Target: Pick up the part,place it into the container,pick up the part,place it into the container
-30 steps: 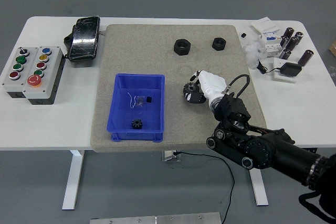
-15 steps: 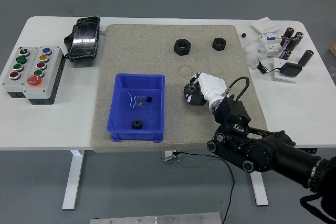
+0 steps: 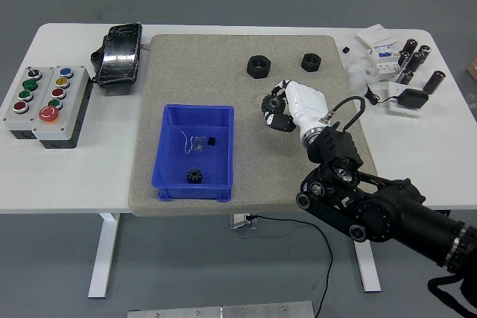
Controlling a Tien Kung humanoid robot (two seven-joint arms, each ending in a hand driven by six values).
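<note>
Gripping black part [image 3: 271,102] | right hand [image 3: 294,103] fingers clenched | beside blue container [image 3: 195,182]

Colours: blue bin, black parts, tan mat, white surface.
Blue bin [image 3: 171,156] holds small black gear [image 3: 195,176]; two black nuts [image 3: 258,66] on tan speckled mat [image 3: 194,72]; surface [image 3: 74,176] white; right hand [image 3: 289,106] white shell with black fingers, arm black; grey button box [image 3: 45,103] with red, green, blue, yellow buttons.
</note>
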